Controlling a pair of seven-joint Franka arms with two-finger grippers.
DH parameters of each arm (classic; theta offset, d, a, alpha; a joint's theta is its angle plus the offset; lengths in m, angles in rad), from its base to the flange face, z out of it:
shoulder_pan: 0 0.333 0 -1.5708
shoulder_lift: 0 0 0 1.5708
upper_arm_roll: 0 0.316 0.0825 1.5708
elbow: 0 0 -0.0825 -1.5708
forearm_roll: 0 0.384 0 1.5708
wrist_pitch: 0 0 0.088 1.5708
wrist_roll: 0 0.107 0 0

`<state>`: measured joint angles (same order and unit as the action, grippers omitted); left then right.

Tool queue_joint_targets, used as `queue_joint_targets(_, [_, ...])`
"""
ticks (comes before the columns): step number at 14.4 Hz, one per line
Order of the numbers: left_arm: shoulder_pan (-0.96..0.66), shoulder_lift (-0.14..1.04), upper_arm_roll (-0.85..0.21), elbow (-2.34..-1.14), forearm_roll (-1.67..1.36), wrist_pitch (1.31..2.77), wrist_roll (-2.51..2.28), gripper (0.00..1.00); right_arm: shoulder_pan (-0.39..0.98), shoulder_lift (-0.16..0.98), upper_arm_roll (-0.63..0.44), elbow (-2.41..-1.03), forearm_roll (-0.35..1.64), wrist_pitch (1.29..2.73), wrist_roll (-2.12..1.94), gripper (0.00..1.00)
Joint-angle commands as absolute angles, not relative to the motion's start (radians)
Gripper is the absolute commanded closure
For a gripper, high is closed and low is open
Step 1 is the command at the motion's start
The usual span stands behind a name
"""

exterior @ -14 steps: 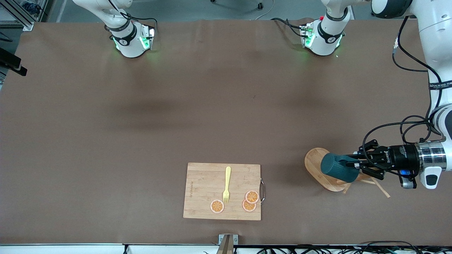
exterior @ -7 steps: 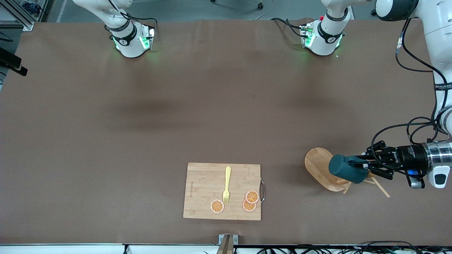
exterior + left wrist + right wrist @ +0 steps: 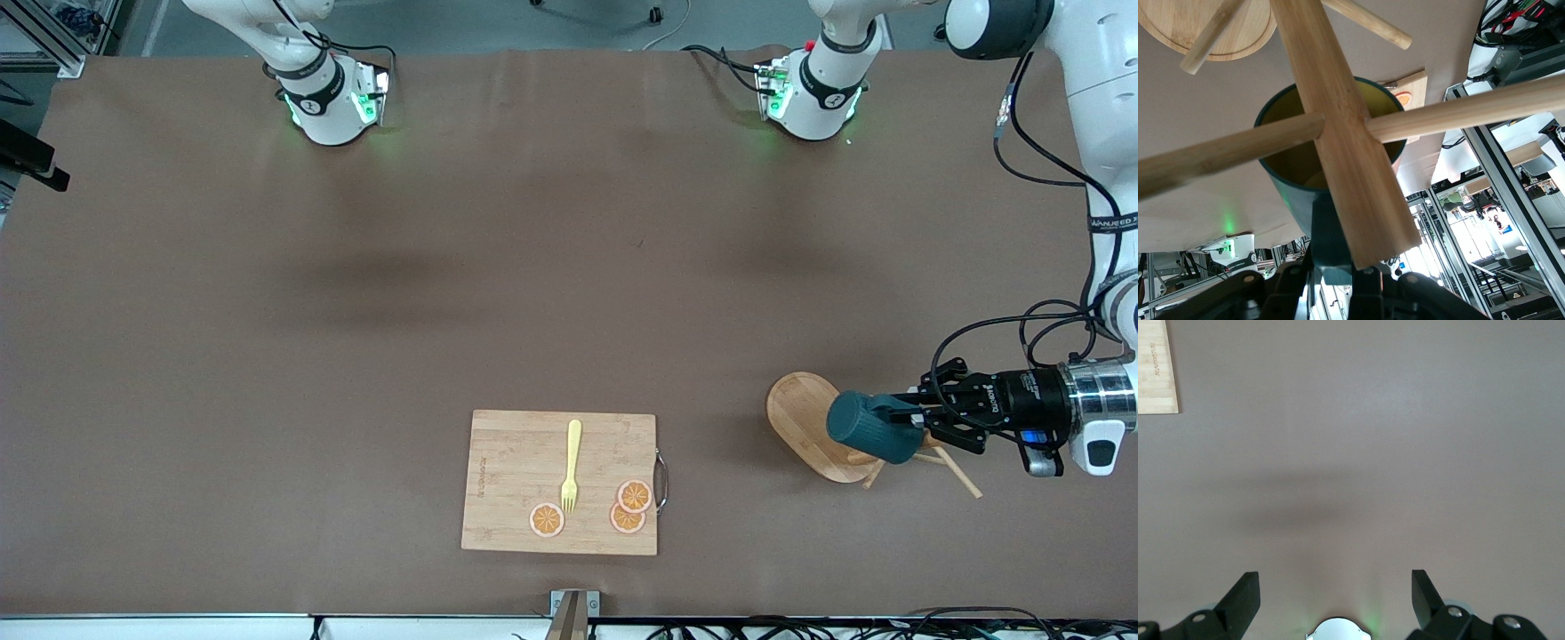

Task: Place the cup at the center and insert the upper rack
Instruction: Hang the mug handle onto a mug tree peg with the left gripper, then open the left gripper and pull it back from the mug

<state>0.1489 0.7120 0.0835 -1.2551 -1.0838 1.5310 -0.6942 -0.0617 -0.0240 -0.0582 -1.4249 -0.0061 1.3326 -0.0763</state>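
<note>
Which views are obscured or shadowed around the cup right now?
Front view: even light, soft arm shadows mid-table, the cup clear in the left gripper over the upper rack. Left wrist view: the rack's pole crosses the cup's mouth, blocking much of it. Right wrist view: the right gripper, a faint shadow band on bare table.

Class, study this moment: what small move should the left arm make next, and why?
Probably release the cup on the mug tree. The left gripper grips its handle, and the wrist view shows the upright tree's pole and pegs crossing the cup's mouth.
</note>
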Motion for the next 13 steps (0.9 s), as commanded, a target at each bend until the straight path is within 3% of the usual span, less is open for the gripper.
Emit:
queue_joint_targets(1, [0.158, 0.724, 0.078, -1.244, -1.098, 1.514, -0.680, 0.91, -0.074, -0.048, -0.049, -1.440, -0.008, 1.331, -0.086, 0.00])
queue_joint_targets(3, [0.161, 0.729, 0.078, -1.244, -1.100, 1.514, -0.680, 0.78, -0.072, -0.048, -0.049, -1.440, -0.008, 1.331, -0.086, 0.00])
queue_joint_targets(6, [0.161, 0.729, 0.078, -1.244, -1.101, 1.514, -0.681, 0.42, -0.072, -0.048, -0.048, -1.440, -0.008, 1.331, -0.086, 0.00])
queue_joint_targets(8, [0.161, 0.727, 0.078, -1.243, -1.100, 1.514, -0.681, 0.00, -0.074, -0.048, -0.049, -1.440, -0.008, 1.331, -0.086, 0.00])
queue_joint_targets(13, [0.158, 0.694, 0.080, -1.236, -1.080, 1.485, -0.686, 0.00, -0.074, -0.046, -0.049, -1.440, -0.008, 1.333, -0.086, 0.00])
